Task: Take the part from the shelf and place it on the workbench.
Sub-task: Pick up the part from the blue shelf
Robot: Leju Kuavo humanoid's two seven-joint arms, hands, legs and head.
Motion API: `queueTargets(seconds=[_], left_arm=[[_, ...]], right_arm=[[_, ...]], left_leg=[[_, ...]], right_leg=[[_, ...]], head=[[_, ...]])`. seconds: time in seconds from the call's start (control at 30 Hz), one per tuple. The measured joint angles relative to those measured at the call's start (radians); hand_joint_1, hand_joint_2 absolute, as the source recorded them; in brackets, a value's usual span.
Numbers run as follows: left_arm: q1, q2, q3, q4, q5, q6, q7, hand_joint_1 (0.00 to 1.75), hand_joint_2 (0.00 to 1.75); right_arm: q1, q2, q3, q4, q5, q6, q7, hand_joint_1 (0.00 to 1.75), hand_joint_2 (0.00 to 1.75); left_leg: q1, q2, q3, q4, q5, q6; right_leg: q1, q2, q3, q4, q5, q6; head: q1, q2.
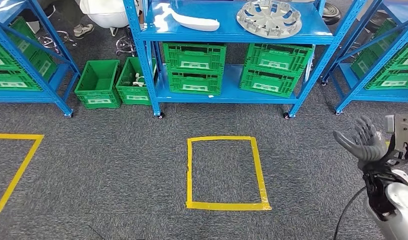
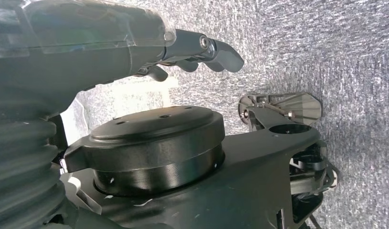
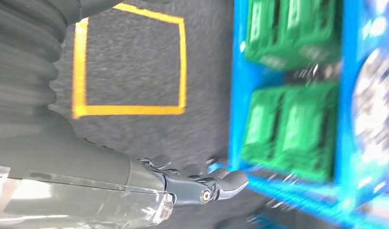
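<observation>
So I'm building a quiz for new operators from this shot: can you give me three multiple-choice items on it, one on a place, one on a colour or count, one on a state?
1. Where does the silver wheel cover lie?
A. on the floor
B. on the middle rack's upper shelf
C. in a crate

2. What colour is the tape square on the carpet?
A. yellow
B. red
C. white

3. What is the right hand doing?
A. gripping the wheel cover
B. raised, holding nothing
C. resting on a crate

Answers:
1 B, the cover sits on the blue upper shelf beside a white part.
2 A, the tape outline is yellow.
3 B, its fingers are apart in the air over the carpet, clear of the rack.
</observation>
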Motion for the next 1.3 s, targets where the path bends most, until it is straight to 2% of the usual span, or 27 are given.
queueTargets(seconds=[0.2, 0.43, 1.23, 1.3], left_arm=[[-0.001, 0.0, 0.0, 0.002, 0.004, -0.001, -0.002, 0.0, 1.75], [-0.002, 0.001, 0.0, 0.005, 0.007, -0.001, -0.003, 0.0, 1.75], [-0.004, 0.002, -0.001, 0.013, 0.023, -0.011, -0.003, 0.0, 1.75], [-0.004, 0.002, -0.001, 0.013, 0.024, -0.012, -0.003, 0.0, 0.87]], right_arm=[[-0.08, -0.011, 0.036, -0.13, 0.119, 0.084, 0.081, 0.0, 1.75], [-0.131, -0.024, 0.07, -0.209, 0.234, 0.16, 0.134, 0.0, 1.75], [-0.346, -0.039, 0.264, -0.57, 0.918, 0.507, 0.39, 0.0, 1.75], [-0.359, -0.042, 0.279, -0.603, 0.975, 0.531, 0.412, 0.0, 1.75]], left_leg=[[0.0, -0.001, 0.0, 0.0, 0.0, 0.0], [-0.001, -0.003, -0.002, 0.0, 0.0, 0.0], [-0.001, -0.014, -0.003, 0.001, 0.001, 0.0], [-0.001, -0.015, -0.003, 0.001, 0.001, 0.0]], right_leg=[[0.0, 0.0, -0.001, 0.0, 0.0, 0.0], [-0.001, 0.0, -0.001, 0.0, 0.0, 0.0], [0.0, -0.003, -0.002, 0.0, 0.0, 0.0], [0.0, -0.005, -0.002, 0.0, 0.0, 0.0]], head=[[0.0, 0.0], [0.0, 0.0], [0.0, 0.0], [0.0, 0.0]])
